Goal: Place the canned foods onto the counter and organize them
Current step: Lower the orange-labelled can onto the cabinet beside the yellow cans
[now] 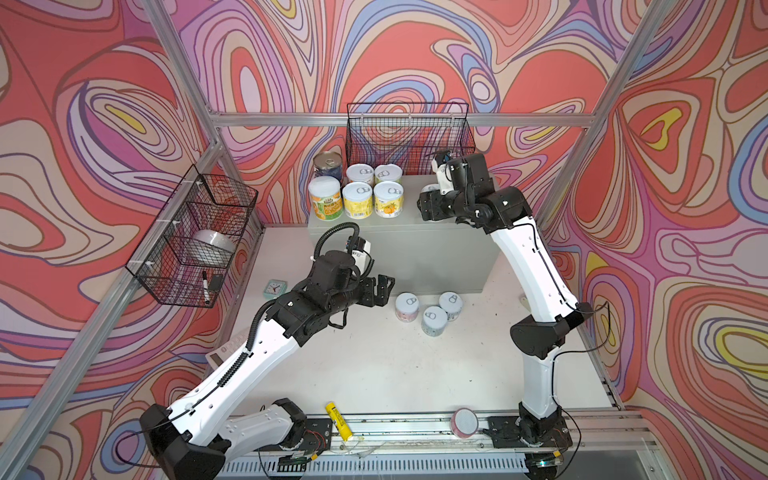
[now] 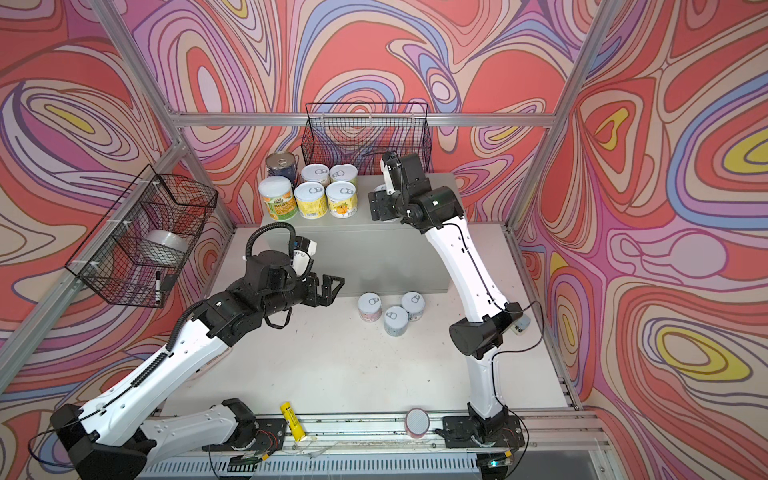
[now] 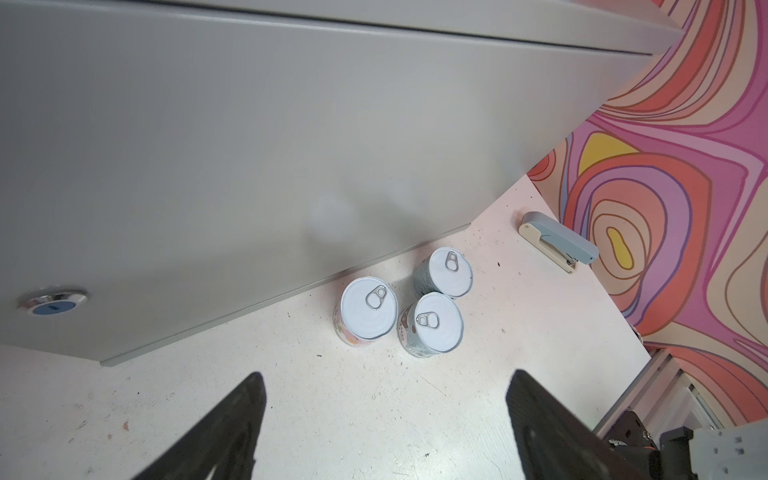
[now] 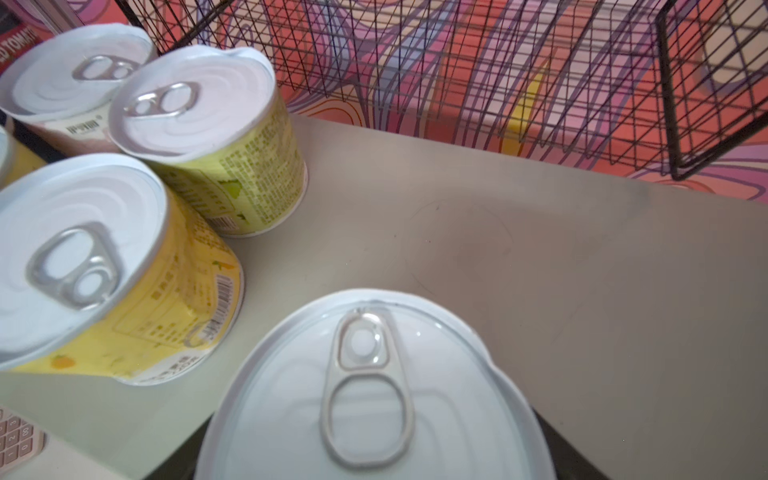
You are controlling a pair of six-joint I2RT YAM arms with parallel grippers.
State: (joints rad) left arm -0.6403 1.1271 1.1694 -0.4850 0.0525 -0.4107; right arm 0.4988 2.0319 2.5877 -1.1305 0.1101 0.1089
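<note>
**Operator:** Where do the hands stand?

**Spotter:** Your left gripper is wide open and empty, high over the table. Its fingers point at the three table cans, which stand close together just in front of the counter. Your right gripper is above the counter top with a seventh can between its fingers. That wrist view shows the lid with a dark fingertip at either side, but I cannot tell whether you are clamped on it or letting it go.

**Operator:** How much is done?

**Spotter:** Most of it, by my count. Six cans form a tight block at the counter's left end, with the metal-topped can at the back corner. The seventh stands apart, to the right of the block. That leaves the three on the table for you to lift. After that, I'd judge, the seventh needs closing up to the block.

**Operator:** Anything legible?

**Spotter:** Little. The yellow can nearest your right wrist shows a barcode and a small drawing of an orange fruit. The green can behind it has print too fine to read. At that picture's edge a red label reads "ED TOMAT", cut off at both ends. The table cans show you only plain white pull-tab lids.
</note>
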